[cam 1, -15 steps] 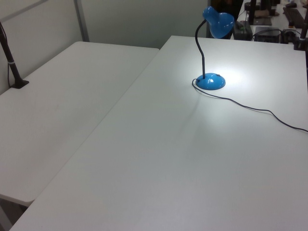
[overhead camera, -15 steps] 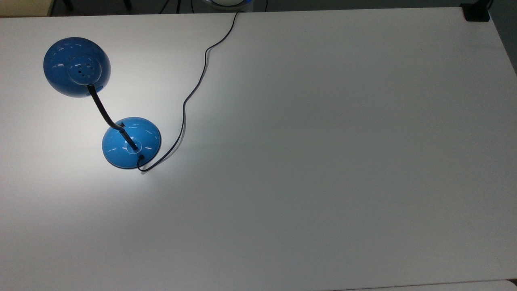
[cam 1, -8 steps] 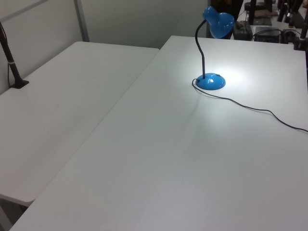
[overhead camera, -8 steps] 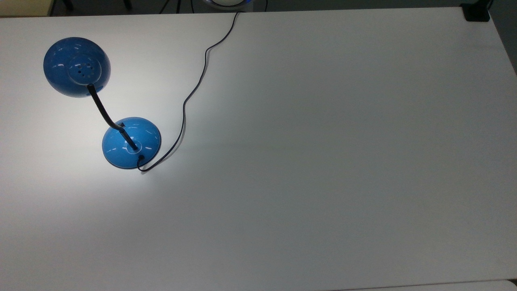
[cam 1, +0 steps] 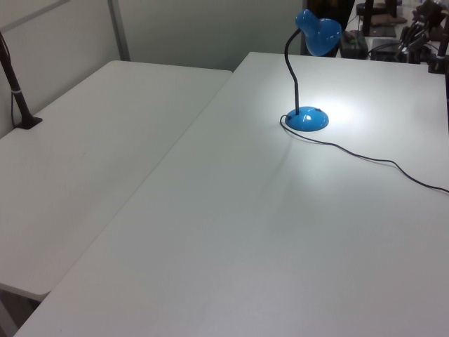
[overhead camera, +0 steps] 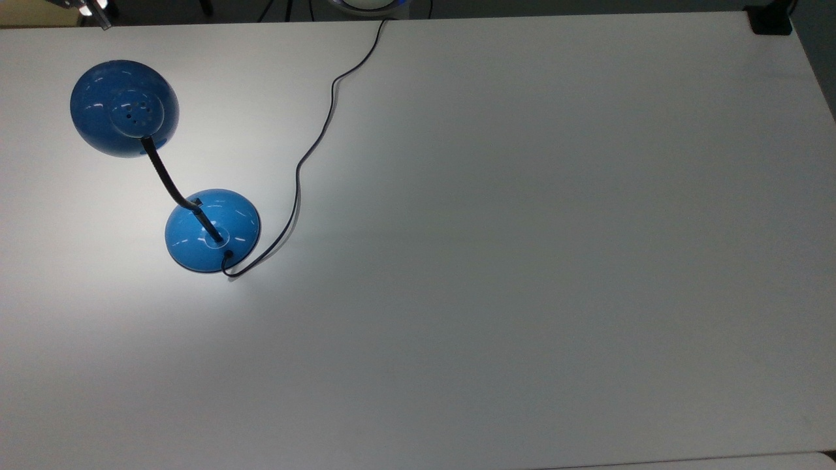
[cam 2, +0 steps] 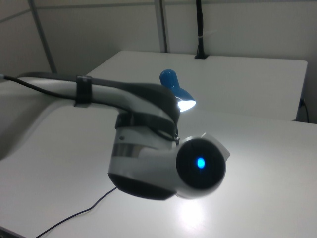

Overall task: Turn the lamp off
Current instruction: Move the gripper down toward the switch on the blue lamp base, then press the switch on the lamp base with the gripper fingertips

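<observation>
Beyond the table's far edge, the jaws (cam 1: pixel 414 31), opening unclear, sit well apart from the lit lamp (cam 1: pixel 306 118)

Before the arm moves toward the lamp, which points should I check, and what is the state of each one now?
1. Lamp is lit and needs switching off: ok, bright pool on the table and a glowing shade in the right view.
2. Lamp stands upright on its base: ok.
3. Cord lies away from the shade's side of the base: ok.
4. Table around the base is free of obstacles: ok.
5. Switch position: cannot tell.
6. Gripper near the top view's upper left corner, finger state: cannot tell.
</observation>
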Controlling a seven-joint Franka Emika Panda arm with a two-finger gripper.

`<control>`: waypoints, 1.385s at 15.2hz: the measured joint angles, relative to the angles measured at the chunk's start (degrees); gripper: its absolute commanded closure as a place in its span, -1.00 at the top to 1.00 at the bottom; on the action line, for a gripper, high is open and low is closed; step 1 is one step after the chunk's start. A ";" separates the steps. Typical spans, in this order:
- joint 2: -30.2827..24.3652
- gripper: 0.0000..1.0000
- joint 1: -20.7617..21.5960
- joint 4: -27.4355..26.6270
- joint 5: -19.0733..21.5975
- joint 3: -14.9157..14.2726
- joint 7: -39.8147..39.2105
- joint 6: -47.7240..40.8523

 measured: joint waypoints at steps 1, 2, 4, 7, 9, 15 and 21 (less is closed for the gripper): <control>0.89 -1.00 0.01 -1.07 4.10 0.00 -2.69 1.32; 1.97 -1.00 0.01 -1.86 8.26 0.00 -5.59 2.16; 5.31 -1.00 0.00 -2.67 16.99 -0.02 -11.65 2.70; 9.46 -1.00 0.41 -2.78 26.11 0.11 -17.44 2.71; 12.08 -1.00 0.89 -2.77 31.40 1.28 -20.51 2.72; 17.15 -1.00 2.14 -1.21 38.07 10.01 -22.78 12.14; 21.23 -1.00 4.02 2.02 40.86 15.12 -22.77 17.55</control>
